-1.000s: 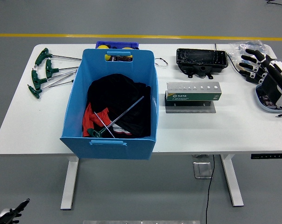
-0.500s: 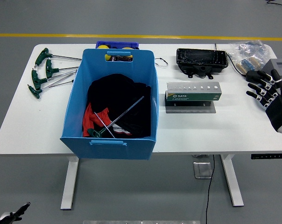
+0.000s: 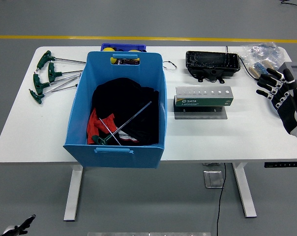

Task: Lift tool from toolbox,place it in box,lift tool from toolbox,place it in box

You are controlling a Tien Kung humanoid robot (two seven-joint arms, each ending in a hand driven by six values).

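Note:
A blue plastic box [image 3: 115,147] stands on the table's left half. It holds black and red cloth and two long T-handle tools [image 3: 123,125] crossed on top. Several more green T-handle tools [image 3: 49,76] lie on the table left of the box. A grey tool holder with a green label [image 3: 203,99] sits at centre right, with a black tray [image 3: 212,64] behind it. My right hand [image 3: 275,87] hovers over the table's right edge, fingers spread, holding nothing. The left arm is partly in view at the bottom left.
A small blue bin with yellow items [image 3: 123,48] sits behind the box. At the far right are a clear plastic bag [image 3: 259,51] and a grey block [image 3: 295,69]. The white table [image 3: 212,137] is bare along its front right.
My right hand pulled back from the far right corner toward the table's right edge, uncovering the grey block. In the last half second it moved slightly left.

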